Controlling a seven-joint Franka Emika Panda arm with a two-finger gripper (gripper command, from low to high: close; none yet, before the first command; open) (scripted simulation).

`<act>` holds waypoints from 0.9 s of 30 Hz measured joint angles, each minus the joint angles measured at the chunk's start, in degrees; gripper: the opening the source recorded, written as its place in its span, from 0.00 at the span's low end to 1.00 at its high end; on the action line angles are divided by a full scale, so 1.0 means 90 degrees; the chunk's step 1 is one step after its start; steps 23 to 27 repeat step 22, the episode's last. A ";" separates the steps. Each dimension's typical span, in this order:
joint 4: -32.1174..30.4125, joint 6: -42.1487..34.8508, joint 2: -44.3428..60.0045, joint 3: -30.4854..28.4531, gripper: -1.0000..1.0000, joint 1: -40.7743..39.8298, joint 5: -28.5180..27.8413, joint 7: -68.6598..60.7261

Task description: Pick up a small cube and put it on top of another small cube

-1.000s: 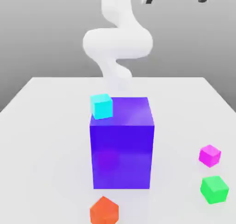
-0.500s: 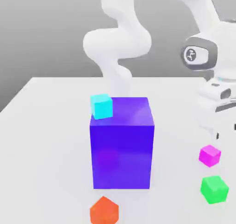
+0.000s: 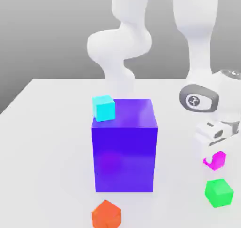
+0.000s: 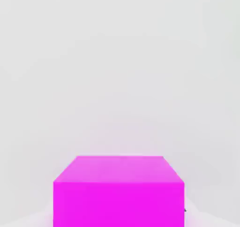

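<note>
A magenta small cube lies on the white table at the exterior view's right, partly covered by my hand. My gripper has come down right over it, and the white wrist stands above. In the hand view the magenta cube sits very close. A green small cube rests just in front of the magenta one. An orange small cube lies at the exterior view's bottom edge. A cyan small cube shows at the upper left corner of the big block; whether it rests on it or stands behind it, I cannot tell.
A tall blue-violet block stands mid-table, left of my hand. The arm's white links rise behind it. The table's front edge is out of view, past the orange and green cubes.
The arm has swung down from high above to the exterior view's right, and the hand has dropped onto the magenta cube. None of the cubes has moved.
</note>
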 joint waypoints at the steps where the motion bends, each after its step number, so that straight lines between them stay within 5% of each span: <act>1: -0.0040 -0.0117 -0.0152 0.0171 0.00 -0.0139 0.0144 -0.0114; 8: -0.0024 -0.1293 -0.1360 0.0995 0.00 -0.0940 0.1726 -0.1162; 14: 0.1213 -0.2336 -0.1194 0.0368 0.00 -0.1534 0.2073 -0.0868; 18: 0.1397 -0.1728 -0.0385 0.0068 0.00 -0.1440 0.1713 -0.0550; 19: 0.1411 -0.1600 -0.0241 0.0016 1.00 -0.1406 0.1644 -0.0497; 27: 0.1411 -0.1600 -0.0241 0.0016 1.00 -0.1406 0.1644 -0.0497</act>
